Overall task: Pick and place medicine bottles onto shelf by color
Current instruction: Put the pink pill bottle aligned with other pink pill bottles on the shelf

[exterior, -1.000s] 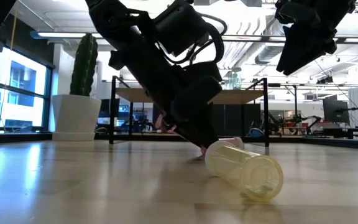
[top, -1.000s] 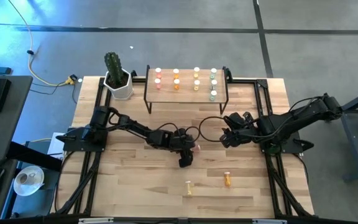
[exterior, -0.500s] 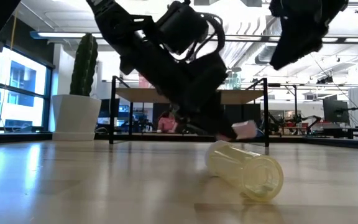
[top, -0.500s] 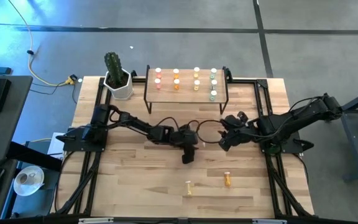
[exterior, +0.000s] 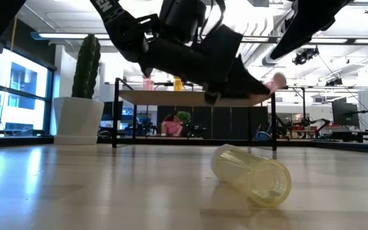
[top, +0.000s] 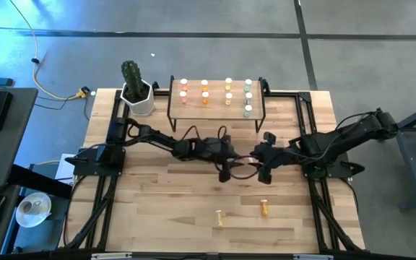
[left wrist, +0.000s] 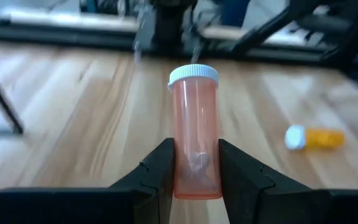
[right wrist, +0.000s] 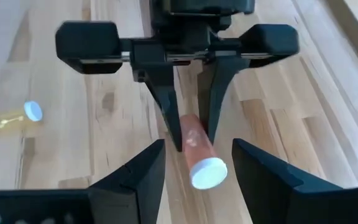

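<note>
Mid-table handoff, above the tabletop's centre. Your left gripper point(left wrist: 194, 171) is clenched on the base of the pink bottle point(left wrist: 194, 134), its white cap pointing at the right gripper point(right wrist: 191, 165). Right fingers stand released, flanking the cap end without touching.

Close the right gripper square on the upper body, not the cap; let go with the left only once that grip is firm. The bottle is a smooth translucent plastic cylinder, likely slippery. The shelf point(top: 255, 110), a light-wood board on thin black legs, stands at the far edge.
</note>
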Available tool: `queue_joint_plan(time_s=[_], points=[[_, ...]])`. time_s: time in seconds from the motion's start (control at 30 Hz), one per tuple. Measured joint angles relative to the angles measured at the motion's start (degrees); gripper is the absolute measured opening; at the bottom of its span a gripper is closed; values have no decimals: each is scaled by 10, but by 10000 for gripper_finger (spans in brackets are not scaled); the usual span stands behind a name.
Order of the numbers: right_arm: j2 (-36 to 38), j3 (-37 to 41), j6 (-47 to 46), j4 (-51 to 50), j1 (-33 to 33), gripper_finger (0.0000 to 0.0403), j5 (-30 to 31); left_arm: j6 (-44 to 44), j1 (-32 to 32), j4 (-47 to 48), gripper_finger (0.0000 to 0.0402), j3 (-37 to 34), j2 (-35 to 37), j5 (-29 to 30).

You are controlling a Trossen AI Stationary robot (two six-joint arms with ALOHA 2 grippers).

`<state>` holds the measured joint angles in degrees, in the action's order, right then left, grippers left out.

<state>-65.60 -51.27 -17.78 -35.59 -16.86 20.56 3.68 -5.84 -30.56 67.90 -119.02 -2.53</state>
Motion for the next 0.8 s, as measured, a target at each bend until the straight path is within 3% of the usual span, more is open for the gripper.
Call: queue_joint_plan(time_s=[0.27, 0.5, 0.8], points=[[25, -49, 0, -45, -2, 178, -4, -23, 0, -59, 95, 0, 1, -21], [49, -89, 29, -94, -2, 178, -51, -54, 0, -116, 96, 1, 1, -23], [63, -101, 38, -131, 0, 178, -47, -88, 3, -186, 97, 1, 2, -33]])
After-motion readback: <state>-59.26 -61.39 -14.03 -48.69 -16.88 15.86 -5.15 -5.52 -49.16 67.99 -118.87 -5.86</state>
